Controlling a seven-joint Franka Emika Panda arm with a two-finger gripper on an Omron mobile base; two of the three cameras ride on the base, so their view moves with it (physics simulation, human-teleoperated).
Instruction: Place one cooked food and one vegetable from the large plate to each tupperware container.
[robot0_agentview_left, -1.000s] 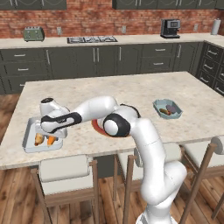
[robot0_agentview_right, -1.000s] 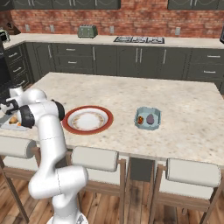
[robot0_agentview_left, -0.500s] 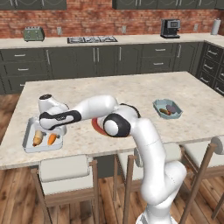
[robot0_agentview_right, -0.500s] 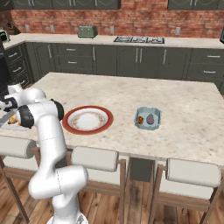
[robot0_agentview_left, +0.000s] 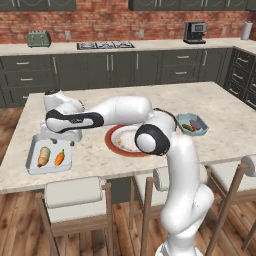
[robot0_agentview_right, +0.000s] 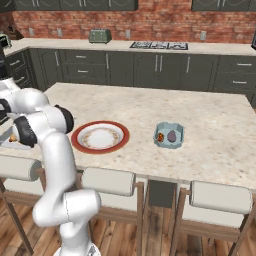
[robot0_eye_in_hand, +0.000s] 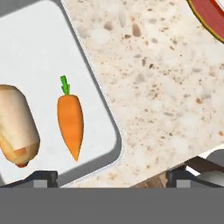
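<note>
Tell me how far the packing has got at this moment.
Done, by the look: the near tray holds a hot dog and carrot; the far tray holds two items; the plate looks bare. In hand: nothing, the gripper is open above the near tray. Left: apparently only retreating.

speckled counter (robot0_agentview_left: 220, 125), plate (robot0_agentview_left: 116, 141), two trays (robot0_agentview_left: 33, 159)

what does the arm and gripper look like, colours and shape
The arm is glossy white, built of rounded tube-like links with dark grey to black bands and caps at the joints; no loose cables or readable markings show. Its hand is white with a black band. The gripper has two small, dark, blocky finger tips.
</note>
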